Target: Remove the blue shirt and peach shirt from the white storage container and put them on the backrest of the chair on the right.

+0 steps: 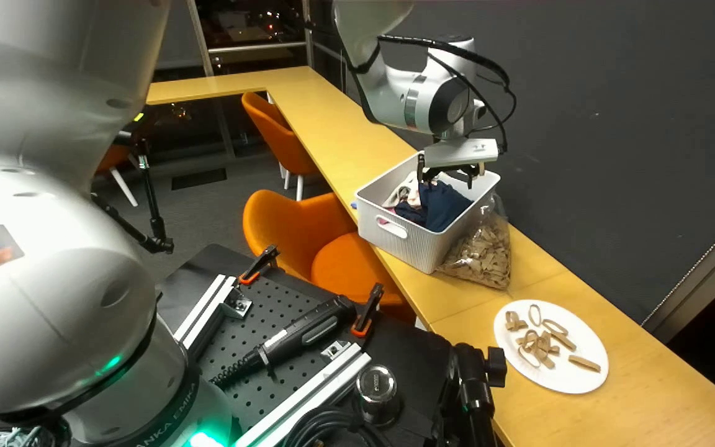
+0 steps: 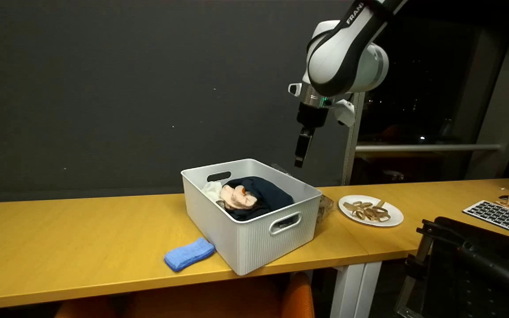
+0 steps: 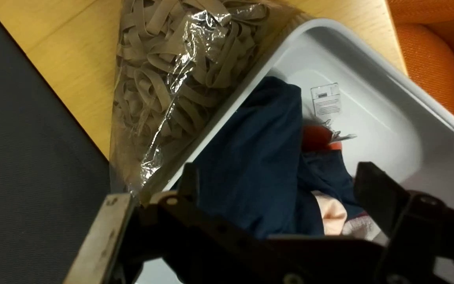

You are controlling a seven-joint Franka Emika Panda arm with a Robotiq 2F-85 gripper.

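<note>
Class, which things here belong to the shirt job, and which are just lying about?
For the job: gripper, white container, dark blue shirt, peach shirt, probably the nearest orange chair.
Just lying about: bag of brown bands, plate, light blue cloth.

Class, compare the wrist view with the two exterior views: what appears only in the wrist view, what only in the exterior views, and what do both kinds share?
Only the wrist view: a small, pale, rectangular printed label inside the white ribbed plastic container.

Only the exterior views: the round white plate bearing flat tan bands, and the white robot arm.

Both: the container, the dark blue cloth in it, the clear plastic bag of tan bands beside it, the black fingers, the yellow wooden table and an orange fabric chair.
</note>
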